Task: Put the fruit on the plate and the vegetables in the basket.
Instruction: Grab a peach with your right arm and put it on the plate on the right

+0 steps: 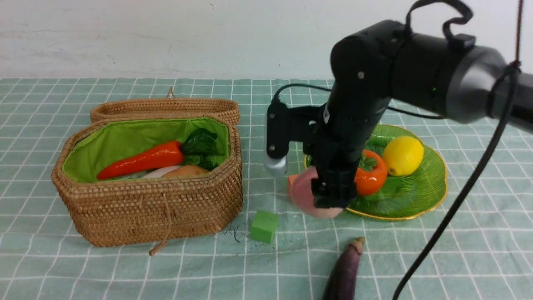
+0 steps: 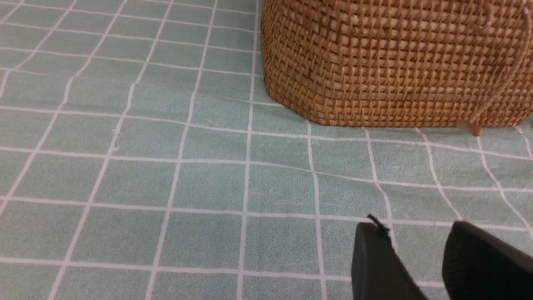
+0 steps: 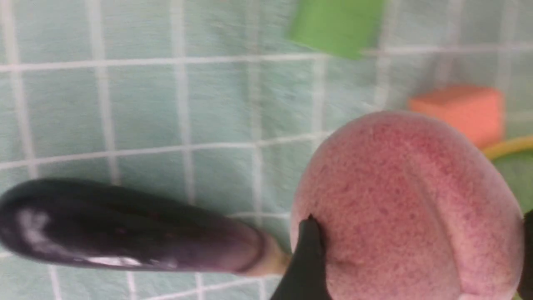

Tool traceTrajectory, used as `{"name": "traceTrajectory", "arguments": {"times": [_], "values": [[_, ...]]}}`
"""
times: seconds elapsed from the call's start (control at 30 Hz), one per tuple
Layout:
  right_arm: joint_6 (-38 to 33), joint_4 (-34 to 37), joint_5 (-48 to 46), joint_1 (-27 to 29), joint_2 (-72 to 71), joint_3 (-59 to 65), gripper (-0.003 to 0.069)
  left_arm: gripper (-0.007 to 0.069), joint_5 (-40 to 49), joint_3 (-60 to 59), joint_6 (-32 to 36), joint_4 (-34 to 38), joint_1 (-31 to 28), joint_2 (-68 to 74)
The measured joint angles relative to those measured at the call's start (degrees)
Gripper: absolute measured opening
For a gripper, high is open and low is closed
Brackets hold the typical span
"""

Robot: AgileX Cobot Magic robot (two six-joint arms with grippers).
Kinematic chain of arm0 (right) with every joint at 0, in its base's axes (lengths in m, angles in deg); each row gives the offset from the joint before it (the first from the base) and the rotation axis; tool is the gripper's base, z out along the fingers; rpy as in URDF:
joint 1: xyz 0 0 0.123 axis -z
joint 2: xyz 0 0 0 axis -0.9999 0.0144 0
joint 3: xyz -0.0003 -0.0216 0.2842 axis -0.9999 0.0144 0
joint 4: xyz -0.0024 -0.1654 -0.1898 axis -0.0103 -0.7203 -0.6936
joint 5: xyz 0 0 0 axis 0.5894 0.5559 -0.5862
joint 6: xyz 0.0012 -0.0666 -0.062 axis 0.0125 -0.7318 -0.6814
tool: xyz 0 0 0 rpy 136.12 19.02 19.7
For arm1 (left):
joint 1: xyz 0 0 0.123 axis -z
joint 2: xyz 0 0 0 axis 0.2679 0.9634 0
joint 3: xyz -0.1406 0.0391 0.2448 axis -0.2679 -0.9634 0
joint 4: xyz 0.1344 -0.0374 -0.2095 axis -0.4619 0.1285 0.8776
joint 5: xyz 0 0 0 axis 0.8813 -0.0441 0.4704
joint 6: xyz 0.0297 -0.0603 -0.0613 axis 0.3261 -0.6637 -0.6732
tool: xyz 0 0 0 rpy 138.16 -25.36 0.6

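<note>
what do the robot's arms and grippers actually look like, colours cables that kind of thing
The right arm is glossy black with rounded joint housings, a grey cylindrical section, silver screws and a tiny green light. Black cables loop over and hang beside it. A silver-capped black camera module sits at the wrist. The right gripper and the left gripper have matte black fingers.

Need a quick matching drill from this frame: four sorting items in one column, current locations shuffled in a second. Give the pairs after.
Items:
1. peach
2. lemon
3. red chili pepper
4. eggplant

Places:
A. lying in the basket
B. on the tablecloth, near the front edge
C. held in the right gripper
D. resting on the plate

Pairs: 1-C, 2-D, 3-A, 4-B
</note>
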Motion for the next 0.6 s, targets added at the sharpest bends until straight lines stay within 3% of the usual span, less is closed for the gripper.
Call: {"name": "traceTrajectory", "arguments": {"times": [0.2, 0.3, 0.43, 0.6], "values": [[10.1, 0.8, 5.3, 7.9, -0.2, -0.9, 0.0583, 0.0239, 0.0, 0.0, 0.0, 0.0, 0.0, 0.0], [20.5, 1.6, 14.0, 12.7, 0.6, -0.9, 0.0583, 0.0239, 0.0, 0.0, 0.0, 0.0, 0.0, 0.0], [29.8, 2.1, 23.0, 15.7, 3.3, -0.9, 0.0583, 0.0239, 0.0, 0.0, 0.0, 0.0, 0.0, 0.0], [36.1, 2.0, 31.3, 17.2, 8.3, -0.9, 0.0583, 0.0239, 0.0, 0.0, 0.0, 0.0, 0.0, 0.0]]}}
